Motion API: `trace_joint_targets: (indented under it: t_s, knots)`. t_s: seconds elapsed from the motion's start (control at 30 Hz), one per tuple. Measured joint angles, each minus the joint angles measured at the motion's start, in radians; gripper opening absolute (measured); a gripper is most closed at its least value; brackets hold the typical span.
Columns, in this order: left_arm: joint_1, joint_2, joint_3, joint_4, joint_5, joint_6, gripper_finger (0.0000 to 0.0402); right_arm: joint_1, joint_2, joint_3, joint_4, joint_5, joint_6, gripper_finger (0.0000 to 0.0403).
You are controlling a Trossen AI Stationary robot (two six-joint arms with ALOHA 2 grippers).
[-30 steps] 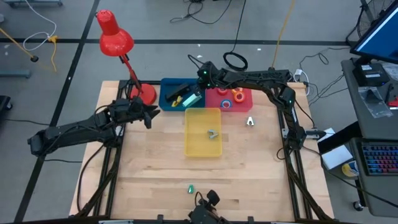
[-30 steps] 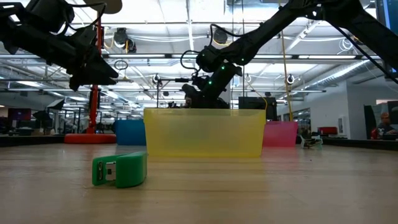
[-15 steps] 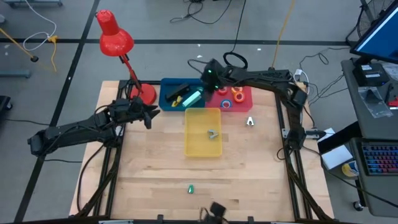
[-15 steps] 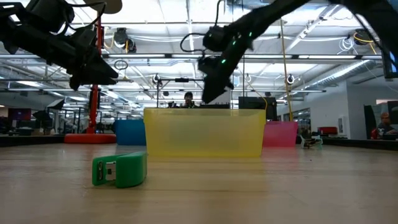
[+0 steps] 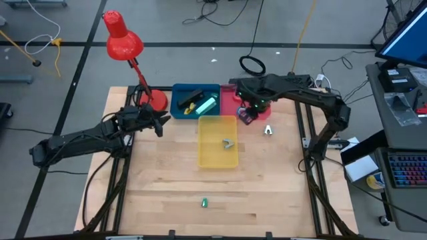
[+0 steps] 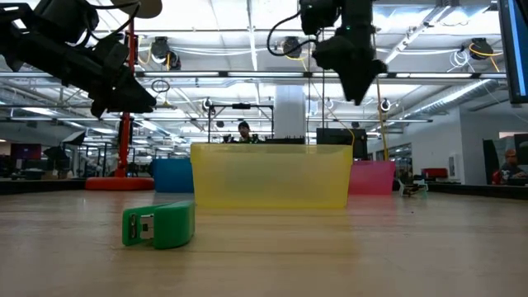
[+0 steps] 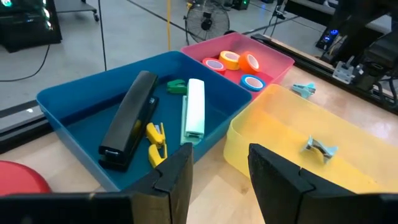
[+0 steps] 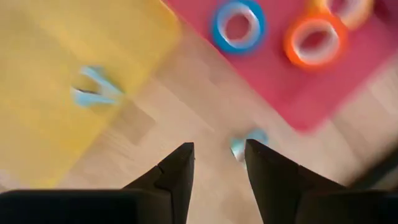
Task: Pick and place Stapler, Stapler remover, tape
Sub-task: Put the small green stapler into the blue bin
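On the wooden table [image 5: 167, 187], open workshop behind, a red lamp [image 5: 123, 40] at 11 o'clock. Right gripper [image 5: 248, 115] hangs over the red bin's [image 5: 227, 107] corner, fingers slightly parted, holding nothing. Left gripper [image 5: 160, 121] waits at 9 o'clock, parted, empty. Tape [image 7: 235, 62] sits in the red bin, black stapler [image 7: 129, 119] in the blue bin [image 5: 179, 95], one remover [image 5: 228, 143] in the yellow bin [image 5: 217, 160], another remover [image 5: 267, 130] on bare wood

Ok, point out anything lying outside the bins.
Two things. A small green stapler lies alone on the bare wood near the table's front edge, far from the blue bin. A pale staple remover sits on the wood beside the red bin.
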Motion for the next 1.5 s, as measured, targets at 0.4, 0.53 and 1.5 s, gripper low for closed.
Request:
trace_joint_targets:
  t_s: [0.4,0.53,1.5]
  knots:
    - [0.000,0.000,0.000,0.000,0.000,-0.002,0.0157,0.016,-0.028,-0.164,-0.155,0.045,0.167,0.0172]
    - [0.000,0.000,0.000,0.000,0.000,-0.002,0.0157,0.016,-0.080,-0.300,-0.148,0.044,0.216,0.0177]
    - [-0.137,0.000,0.005,0.306,0.056,-0.207,0.0156,0.016,-0.743,-0.904,0.410,-0.014,0.401,0.0169]
